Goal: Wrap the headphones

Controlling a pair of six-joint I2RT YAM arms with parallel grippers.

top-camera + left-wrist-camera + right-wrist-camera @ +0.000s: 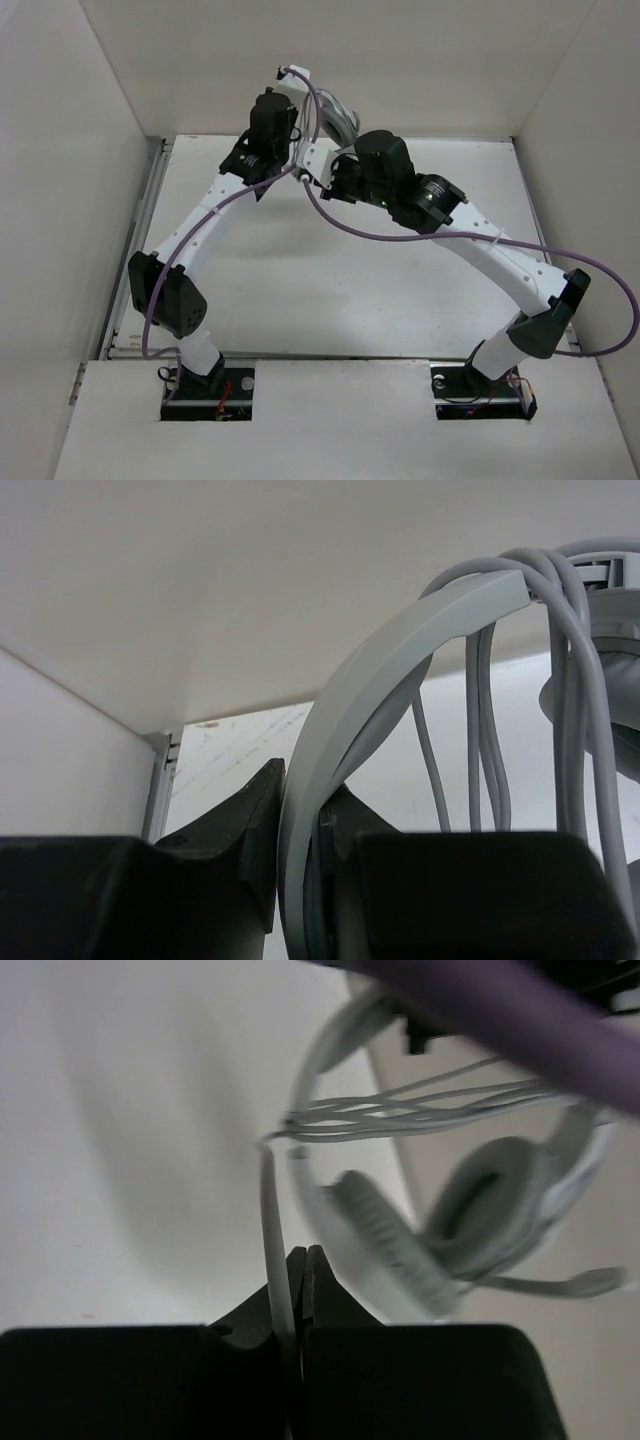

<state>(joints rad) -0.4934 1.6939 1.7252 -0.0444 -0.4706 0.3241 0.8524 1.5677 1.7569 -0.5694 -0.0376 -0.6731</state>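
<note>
Both arms are up at the far end of the table (330, 300), and the headphones (385, 1245) hang in the air between them. Your left gripper (300, 815) is clamped on the headband (345, 720). The right gripper (305, 1260) is pinched tight on the thin cable (272, 1210). Several loops (485, 740) already lie across the band, so I'd judge the wrap well along. For the next turn, hold the left clamp rigid as your anchor. Lead the cable with light tension and lay it just beside the other loops. Watch the purple arm cable (520, 1020) crossing close by, and don't snag it.
</note>
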